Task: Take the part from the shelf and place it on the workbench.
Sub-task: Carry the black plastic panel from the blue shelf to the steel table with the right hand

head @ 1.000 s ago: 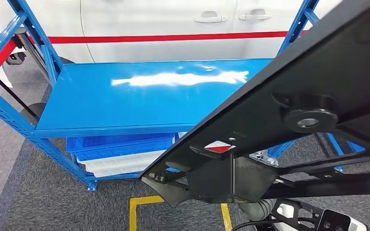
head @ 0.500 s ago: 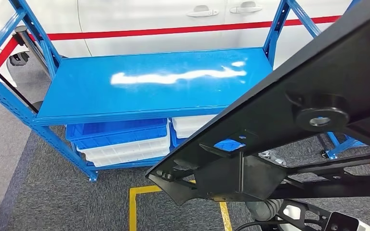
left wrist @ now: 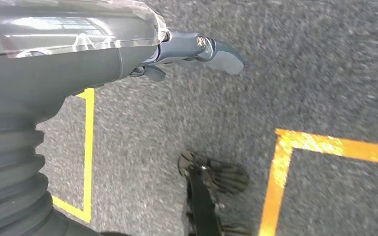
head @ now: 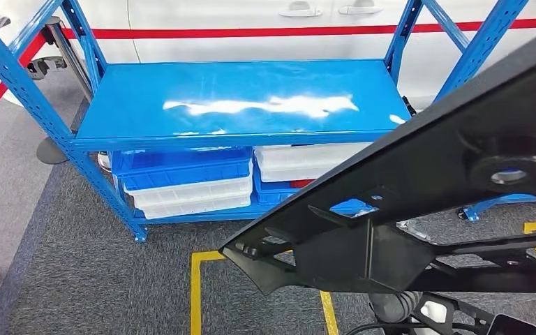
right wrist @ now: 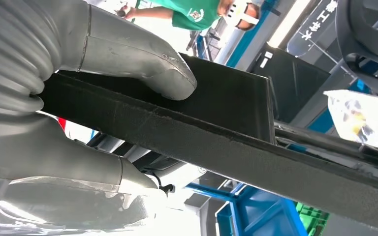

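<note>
- Right hand (right wrist: 78, 98): grips the black part (head: 419, 174), thumb on its flat face.
- Left hand (left wrist: 177, 49): holds nothing; fingers partly extended.
- Blue shelf (head: 244, 105): at 12 o'clock.

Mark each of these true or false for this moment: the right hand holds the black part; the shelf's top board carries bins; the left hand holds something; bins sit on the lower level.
1. The right hand grips the black part. True.
2. The blue shelf has bins on its top board. False: that board is bare.
3. The left hand holds a tool. False: it holds nothing, above grey carpet.
4. Blue and white bins sit on the lower level. True.
</note>
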Tool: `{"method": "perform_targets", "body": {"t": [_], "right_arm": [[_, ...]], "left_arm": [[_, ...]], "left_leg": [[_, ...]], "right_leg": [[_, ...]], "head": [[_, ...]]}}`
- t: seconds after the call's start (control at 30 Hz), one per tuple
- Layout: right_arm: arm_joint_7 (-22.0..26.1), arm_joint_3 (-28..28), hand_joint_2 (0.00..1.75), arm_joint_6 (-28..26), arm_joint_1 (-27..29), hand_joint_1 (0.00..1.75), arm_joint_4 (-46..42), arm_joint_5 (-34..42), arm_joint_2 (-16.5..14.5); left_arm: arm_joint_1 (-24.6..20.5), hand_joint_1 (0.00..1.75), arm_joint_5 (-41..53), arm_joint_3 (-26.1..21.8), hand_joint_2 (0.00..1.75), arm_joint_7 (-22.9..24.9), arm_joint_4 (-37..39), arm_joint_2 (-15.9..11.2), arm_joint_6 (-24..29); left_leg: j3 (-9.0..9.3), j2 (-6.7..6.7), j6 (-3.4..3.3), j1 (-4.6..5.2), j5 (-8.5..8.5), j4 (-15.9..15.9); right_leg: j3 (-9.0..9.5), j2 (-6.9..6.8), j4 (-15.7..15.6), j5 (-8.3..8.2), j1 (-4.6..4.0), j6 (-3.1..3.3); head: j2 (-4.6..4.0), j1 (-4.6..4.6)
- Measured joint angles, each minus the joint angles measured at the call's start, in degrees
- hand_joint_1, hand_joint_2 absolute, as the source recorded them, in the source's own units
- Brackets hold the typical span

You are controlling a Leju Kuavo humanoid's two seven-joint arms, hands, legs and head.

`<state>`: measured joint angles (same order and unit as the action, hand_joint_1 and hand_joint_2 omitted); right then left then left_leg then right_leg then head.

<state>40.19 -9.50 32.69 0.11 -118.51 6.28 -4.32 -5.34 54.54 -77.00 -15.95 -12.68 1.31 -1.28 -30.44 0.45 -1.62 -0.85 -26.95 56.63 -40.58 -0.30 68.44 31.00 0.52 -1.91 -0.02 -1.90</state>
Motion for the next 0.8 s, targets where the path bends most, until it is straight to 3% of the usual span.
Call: {"method": "perform_targets", "body": {"t": [0.03, 0.07, 0.1, 0.17, 0.23, 0.3, 0.37, 0.43, 0.5, 0.53, 0.57, 0.6, 0.63, 0.7, 0.73, 0.8], "right_arm": [[0.0, 0.2, 1.75, 0.2, 0.1, 1.75, 0.0, 0.1, 0.1], [0.0, 0.3, 1.75, 0.5, 0.3, 1.75, 0.0, 0.2, 0.3], [0.0, 0.5, 1.75, 1.0, 0.5, 1.75, 0.0, 0.3, 0.4], [0.0, 0.7, 1.75, 2.4, 0.8, 1.75, 0.0, 0.4, 0.5], [0.0, 0.8, 1.75, 3.6, 0.9, 1.75, -0.2, 0.4, 0.5], [0.0, 1.0, 1.75, 4.7, 0.8, 1.75, -0.4, 0.6, 0.5], [0.0, 1.4, 1.75, 5.7, 0.8, 1.75, -0.5, 1.0, 0.4], [0.0, 1.9, 1.75, 6.3, 0.6, 1.75, -0.5, 1.2, 0.3], [0.0, 2.6, 1.75, 6.8, 0.5, 1.75, -0.5, 1.2, 0.2], [0.0, 3.0, 1.75, 6.9, 0.5, 1.75, -0.5, 1.1, 0.2], [0.0, 3.5, 1.75, 6.9, 0.5, 1.75, -0.5, 0.9, 0.2], [0.0, 3.9, 1.75, 6.7, 0.5, 1.75, -0.5, 0.7, 0.2], [0.0, 4.2, 1.75, 6.2, 0.6, 1.75, -0.6, 0.3, 0.2], [0.0, 4.7, 1.75, 5.1, 0.8, 1.75, -1.2, -0.4, 0.1], [0.0, 4.9, 1.75, 4.6, 1.0, 1.75, -1.6, -0.7, 0.1], [0.0, 5.2, 1.75, 4.1, 1.2, 1.75, -2.3, -1.1, 0.0]], "left_arm": [[0.0, 0.0, 0.0, 0.0, 1.75, 0.0, 0.0, 0.0, 0.0], [0.1, 0.0, 0.0, 0.0, 1.75, 0.2, 0.0, 0.0, 0.1], [0.1, 0.0, 0.0, 0.0, 1.75, 0.4, 0.0, 0.0, 0.1], [0.2, 0.0, 0.0, 0.0, 1.75, 1.6, 0.0, 0.0, 0.4], [0.2, 0.0, -0.1, 0.0, 1.75, 3.2, 0.0, 0.1, 0.9], [0.2, 0.0, -0.4, -0.1, 1.75, 5.1, 0.0, 0.1, 1.4], [0.3, 0.0, -0.6, -0.2, 1.75, 7.1, 0.0, 0.0, 2.1], [0.3, 0.0, -0.6, -0.3, 1.75, 8.5, 0.0, -0.2, 2.8], [0.4, 0.0, -0.5, -0.3, 1.75, 9.5, 0.0, -0.5, 3.5], [0.5, 0.0, -0.4, -0.3, 1.75, 10.0, 0.0, -0.7, 4.0], [0.6, 0.0, -0.4, -0.3, 1.75, 10.4, 0.0, -0.9, 4.4], [0.7, 0.0, -0.3, -0.3, 1.75, 10.8, 0.0, -1.1, 4.7], [0.8, 0.0, -0.3, -0.3, 1.75, 11.1, 0.0, -1.3, 5.1], [0.9, 0.0, -0.1, -0.3, 1.75, 11.5, 0.0, -1.8, 5.5], [0.9, 0.0, 0.0, -0.4, 1.75, 11.6, 0.0, -2.0, 5.7], [0.9, 0.0, -0.1, -0.5, 1.75, 11.7, 0.0, -2.3, 6.2]], "left_leg": [[-0.82, 0.02, 0.02, 0.05, 0.67, 0.0], [-1.64, 0.05, 0.07, 0.11, 1.31, 0.1], [-2.4, 0.06, 0.14, 0.18, 1.91, 0.1], [-3.57, 0.04, 0.36, 0.29, 2.91, 0.2], [-4.14, 0.0, 0.81, 0.46, 3.66, 0.3], [-4.33, 0.03, 1.55, 0.39, 4.35, 0.2], [-4.52, 0.04, 2.32, 0.27, 4.61, 0.3], [-5.84, -0.06, 2.76, 0.2, 1.96, 3.4], [-8.52, -0.12, 3.1, 0.07, -2.93, 10.7], [-9.59, -0.12, 3.28, 0.06, -4.58, 14.2], [-9.88, -0.11, 3.42, 0.06, -5.17, 16.2], [-9.08, -0.11, 3.48, 0.06, -4.65, 15.9], [-7.19, -0.11, 3.45, 0.06, -3.35, 13.5], [-2.06, -0.13, 3.05, 0.14, -0.99, 5.7], [-0.35, -0.14, 2.72, 0.25, -0.39, 2.8], [0.63, -0.17, 2.03, 0.49, -0.51, 0.8]], "right_leg": [[-0.58, 0.0, 3.4, 1.14, 0.06, -0.12], [-0.54, 0.01, 5.5, 0.79, 0.11, -0.14], [0.38, 0.02, 5.8, -0.65, 0.14, -0.04], [5.42, 0.05, 0.1, -3.48, 0.01, 0.62], [11.39, 0.04, -8.4, -2.82, -0.34, 1.5], [13.61, 0.02, -12.4, -1.48, -0.72, 2.13], [13.42, -0.06, -13.2, -2.13, -0.66, 2.78], [12.99, -0.25, -13.7, -3.14, -0.39, 3.54], [12.13, -0.39, -13.6, -3.8, -0.45, 3.94], [11.64, -0.41, -13.4, -4.03, -0.51, 3.95], [11.16, -0.42, -13.1, -4.19, -0.56, 3.94], [10.74, -0.43, -12.8, -4.3, -0.59, 3.89], [10.39, -0.42, -12.4, -4.35, -0.59, 3.83], [9.81, -0.42, -11.7, -4.31, -0.69, 3.6], [9.6, -0.43, -11.4, -4.31, -0.78, 3.4], [9.27, -0.43, -11.1, -4.42, -0.93, 2.87]], "head": [[0.0, 0.0], [0.0, 0.0], [0.0, 0.0], [0.0, 0.0], [0.0, 0.0], [0.0, 0.0], [0.0, 0.0], [0.0, -0.01], [0.0, -0.01], [0.0, -0.01], [0.0, -0.01], [0.0, -0.02], [0.0, -0.02], [0.0, -0.02], [0.0, -0.02], [0.0, -0.01]]}}
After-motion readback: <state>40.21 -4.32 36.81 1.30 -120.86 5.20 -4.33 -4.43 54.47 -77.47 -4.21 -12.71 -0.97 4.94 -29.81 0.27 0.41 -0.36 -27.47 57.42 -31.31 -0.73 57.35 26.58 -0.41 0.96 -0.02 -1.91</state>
